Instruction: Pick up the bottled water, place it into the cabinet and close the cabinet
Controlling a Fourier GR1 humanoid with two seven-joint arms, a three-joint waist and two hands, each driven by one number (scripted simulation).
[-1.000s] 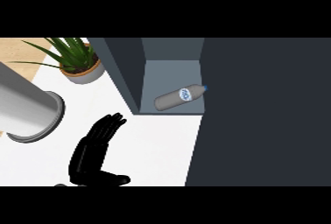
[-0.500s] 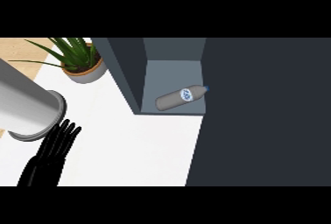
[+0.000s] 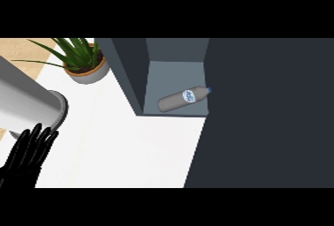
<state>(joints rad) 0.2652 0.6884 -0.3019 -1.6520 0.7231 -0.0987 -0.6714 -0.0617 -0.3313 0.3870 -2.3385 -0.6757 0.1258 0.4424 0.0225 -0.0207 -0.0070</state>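
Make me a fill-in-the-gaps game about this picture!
1. The bottle lies on its ____ inside the cabinet.
2. The plant grows in a ____ left of the cabinet.
3. The only hand showing is the robot's ____ one, fingers straight.
Missing words: side, pot, left.

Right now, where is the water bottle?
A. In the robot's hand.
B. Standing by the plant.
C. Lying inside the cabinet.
C: the bottled water lies on its side on the floor of the cabinet, apart from the open left hand.
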